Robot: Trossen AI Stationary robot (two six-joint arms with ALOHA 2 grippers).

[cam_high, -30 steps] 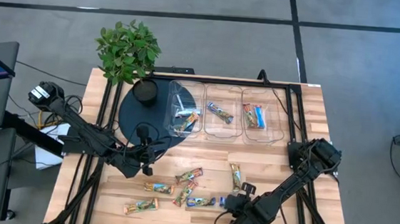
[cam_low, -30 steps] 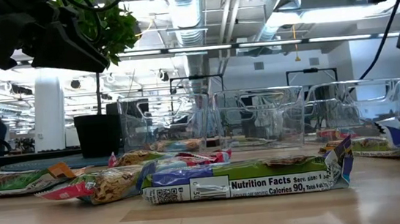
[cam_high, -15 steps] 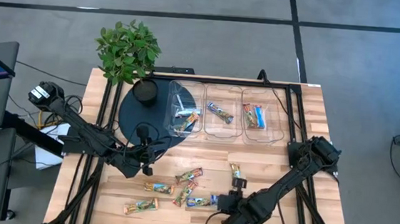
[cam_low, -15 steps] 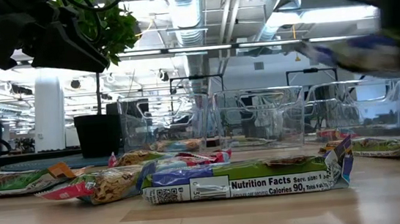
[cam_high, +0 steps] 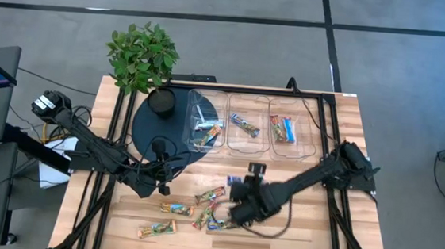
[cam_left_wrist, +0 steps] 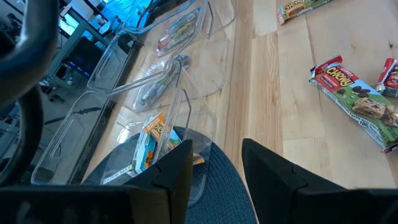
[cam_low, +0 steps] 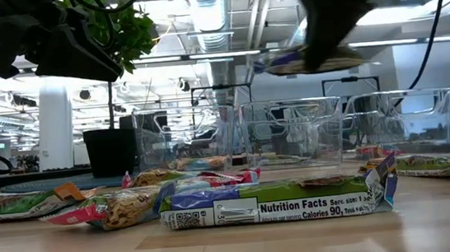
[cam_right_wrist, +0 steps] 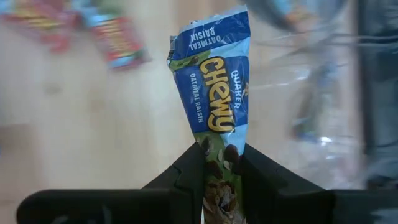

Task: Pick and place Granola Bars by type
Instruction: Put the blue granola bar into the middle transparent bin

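The blue granola bar (cam_right_wrist: 213,112) is in plain view between the right gripper's (cam_right_wrist: 217,163) jaws, and the clear bins (cam_right_wrist: 317,93) beyond are blurred.

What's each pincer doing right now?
Left pincer: open, empty, near the left bin.
Right pincer: shut on a blue granola bar, lifted above the table.
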